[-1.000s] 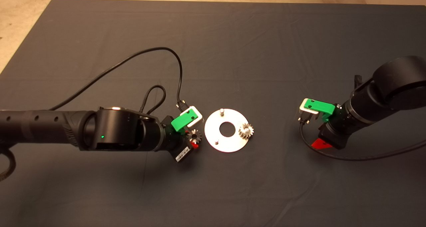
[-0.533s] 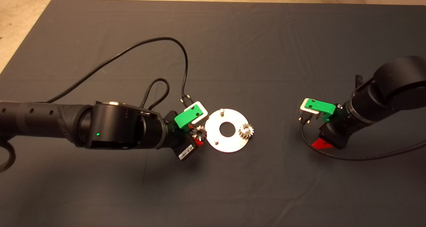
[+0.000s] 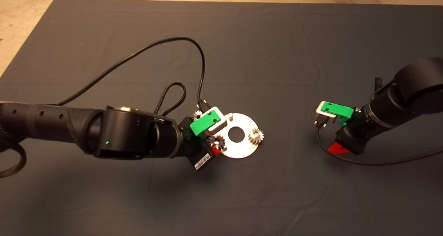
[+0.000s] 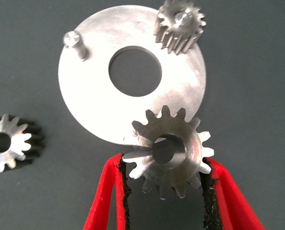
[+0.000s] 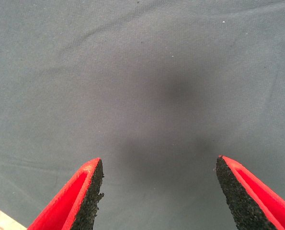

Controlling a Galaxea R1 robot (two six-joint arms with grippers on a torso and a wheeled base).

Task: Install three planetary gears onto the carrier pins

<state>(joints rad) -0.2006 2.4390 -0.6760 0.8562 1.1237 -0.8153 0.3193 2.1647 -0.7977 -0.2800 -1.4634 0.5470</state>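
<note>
Over the disc's (image 4: 89, 108) near edge, my left gripper (image 4: 167, 184) clamps a gear (image 4: 168, 151) by its teeth, bore kept clear for a pin. One gear (image 4: 180, 26) is already seated. My right gripper (image 5: 159, 189) waits with fingers spread, well apart over bare mat (image 5: 142, 72).

One gear (image 3: 256, 136) sits on the disc's (image 3: 238, 149) right pin; another (image 3: 197, 115) lies left of it.

No readable text, labels or numbers anywhere.
</note>
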